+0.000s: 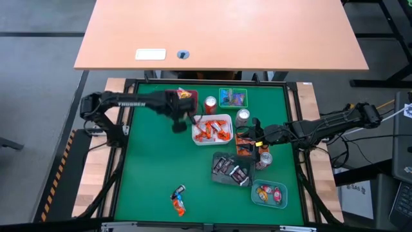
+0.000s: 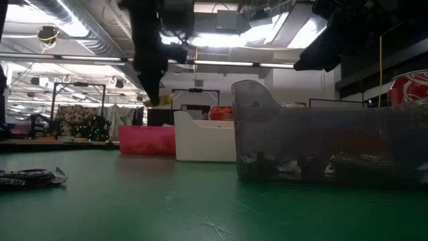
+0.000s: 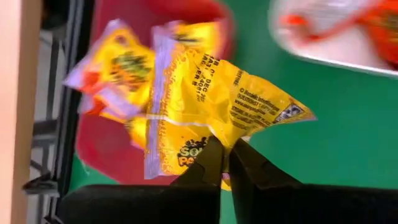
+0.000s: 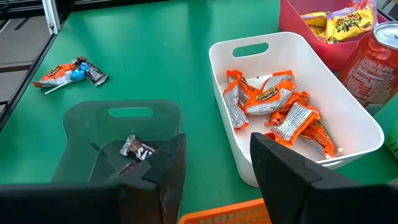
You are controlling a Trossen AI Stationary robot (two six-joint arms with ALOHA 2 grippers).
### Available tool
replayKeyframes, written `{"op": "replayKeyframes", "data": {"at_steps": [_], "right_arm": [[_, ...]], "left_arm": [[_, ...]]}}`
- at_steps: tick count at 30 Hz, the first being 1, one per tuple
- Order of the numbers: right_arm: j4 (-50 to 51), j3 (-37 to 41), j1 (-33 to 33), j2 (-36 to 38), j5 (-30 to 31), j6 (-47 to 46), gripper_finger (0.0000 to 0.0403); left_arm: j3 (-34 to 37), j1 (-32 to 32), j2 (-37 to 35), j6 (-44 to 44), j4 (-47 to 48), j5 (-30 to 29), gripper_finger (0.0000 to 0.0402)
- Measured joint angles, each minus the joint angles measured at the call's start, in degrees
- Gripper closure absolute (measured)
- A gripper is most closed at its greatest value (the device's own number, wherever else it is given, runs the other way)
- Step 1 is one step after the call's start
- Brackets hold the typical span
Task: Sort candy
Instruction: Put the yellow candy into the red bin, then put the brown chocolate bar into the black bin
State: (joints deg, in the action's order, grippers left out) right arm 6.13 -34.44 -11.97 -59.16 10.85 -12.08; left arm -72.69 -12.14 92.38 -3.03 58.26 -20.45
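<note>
Left gripper [image 3: 225,163] pinched shut on a yellow candy packet [image 3: 211,106], hanging over the red tray [image 1: 187,95] at the table's back-left. Few loose candies [image 1: 177,200] on the green mat near the front edge. White tray [image 4: 348,118] mid-table holds orange candies [image 4: 273,106]. Grey tray [image 4: 81,134] holds dark ones. Right gripper [image 4: 214,165] partly open, empty, above the grey tray.

My left arm reaches in from the left side, and its gripper [image 1: 179,122] hangs near the far part. Its fingers [image 3: 208,165] are pressed together on a yellow candy [image 3: 211,99]. My right arm reaches in from the right; its gripper [image 1: 257,145] holds its fingers [image 4: 168,165] apart, with nothing between them.
</note>
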Motion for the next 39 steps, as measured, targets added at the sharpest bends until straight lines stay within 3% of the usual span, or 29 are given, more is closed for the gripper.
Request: {"op": "replayKeyframes", "data": {"at_steps": [7, 10, 21, 24, 28, 30, 35, 39], "right_arm": [[0.0, 0.0, 0.0, 0.0, 0.0, 0.0, 0.0224], [0.0, 0.0, 0.0, 0.0, 0.0, 0.0, 0.0224], [0.0, 0.0, 0.0, 0.0, 0.0, 0.0, 0.0224], [0.0, 0.0, 0.0, 0.0, 0.0, 0.0, 0.0224], [0.0, 0.0, 0.0, 0.0, 0.0, 0.0, 0.0224], [0.0, 0.0, 0.0, 0.0, 0.0, 0.0, 0.0224], [0.0, 0.0, 0.0, 0.0, 0.0, 0.0, 0.0224], [0.0, 0.0, 0.0, 0.0, 0.0, 0.0, 0.0224]], "left_arm": [[0.0, -10.5, 0.9, 1.2, -3.0, 0.7, 0.0399], [0.0, -12.8, 1.0, 1.3, -4.3, 1.6, 0.0380], [0.0, -14.8, 1.1, 0.3, -5.7, 2.1, 0.0279], [0.0, -14.2, 1.1, -0.7, -5.4, 8.0, 0.0272], [0.0, -12.0, 1.1, -6.8, -4.3, 23.9, 0.0271], [0.0, -9.4, 1.1, -10.2, -3.5, 28.4, 0.0271], [0.0, 0.1, 1.1, -16.4, -0.5, 29.9, 0.0271], [0.0, 8.8, 1.1, -22.0, -0.5, 27.6, 0.0271]]}}
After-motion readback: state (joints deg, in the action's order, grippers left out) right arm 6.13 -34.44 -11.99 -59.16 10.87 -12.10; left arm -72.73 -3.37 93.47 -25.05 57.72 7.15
